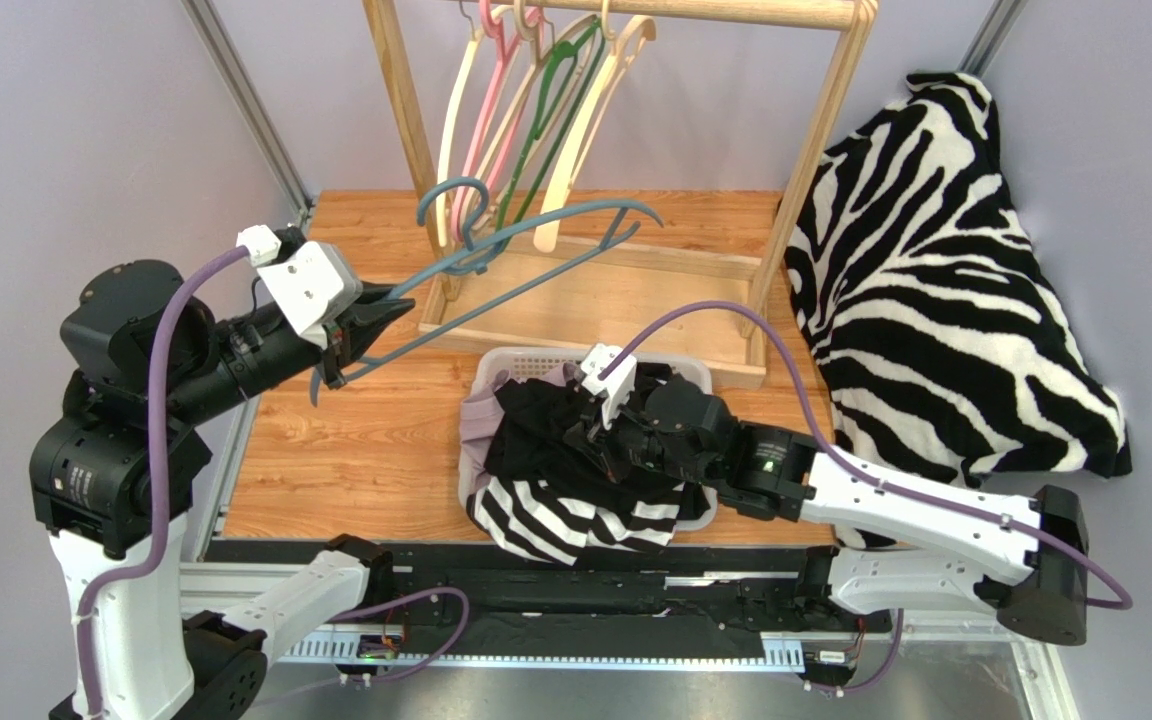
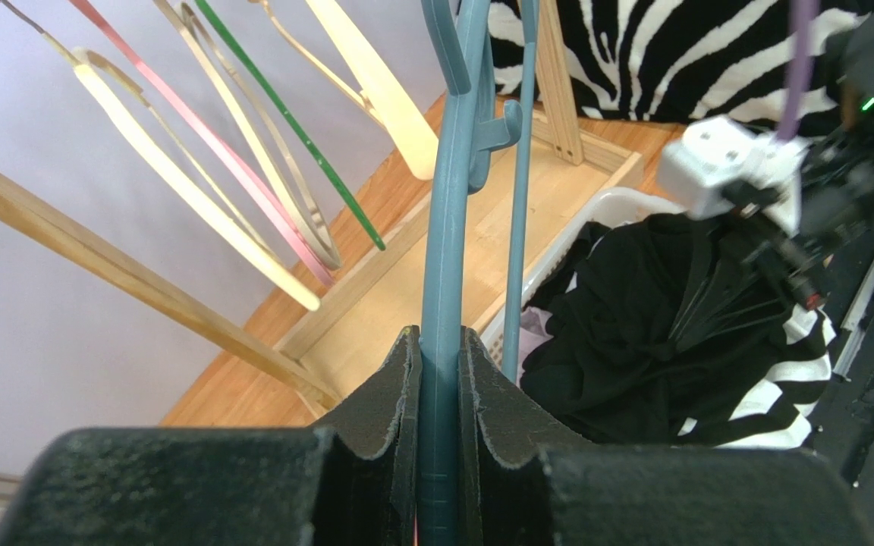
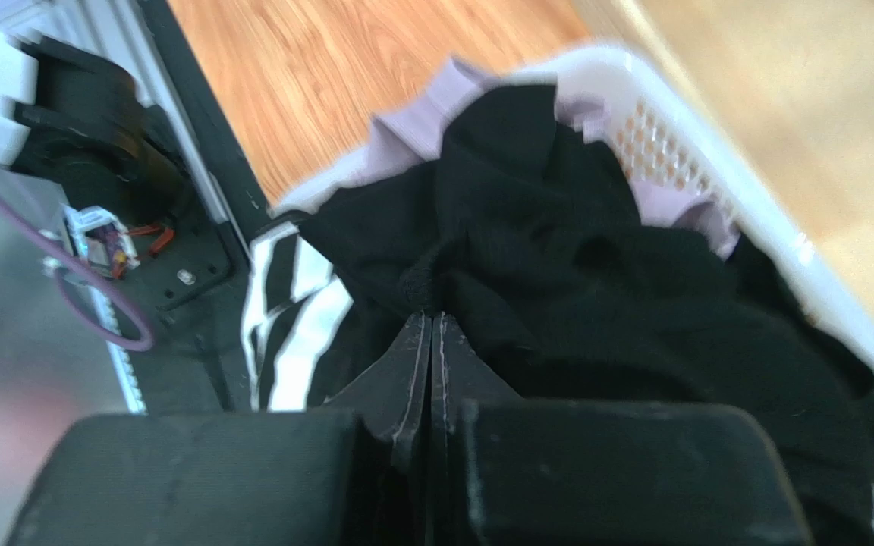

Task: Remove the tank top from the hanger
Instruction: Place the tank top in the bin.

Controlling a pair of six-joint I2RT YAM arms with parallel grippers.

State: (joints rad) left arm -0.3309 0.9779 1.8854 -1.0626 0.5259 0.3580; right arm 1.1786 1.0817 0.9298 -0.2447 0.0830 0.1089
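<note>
My left gripper [image 1: 364, 323] is shut on one end of a bare blue-grey hanger [image 1: 432, 279] and holds it up, tilted, in front of the wooden rack. In the left wrist view the hanger [image 2: 450, 205] runs straight up from between the pads [image 2: 487, 398]. The black tank top [image 1: 537, 435] lies bunched on the white laundry basket [image 1: 530, 360], off the hanger. My right gripper [image 1: 597, 435] is low over the basket, its jaws shut, with a fold of the tank top [image 3: 590, 284] gathered at the fingertips [image 3: 430, 316].
A wooden clothes rack [image 1: 823, 135] at the back holds several empty hangers [image 1: 537, 105]. A zebra-print cushion [image 1: 943, 270] leans at the right. A zebra-striped garment [image 1: 567, 518] and a lilac one [image 3: 407, 131] lie in the basket [image 3: 681, 125].
</note>
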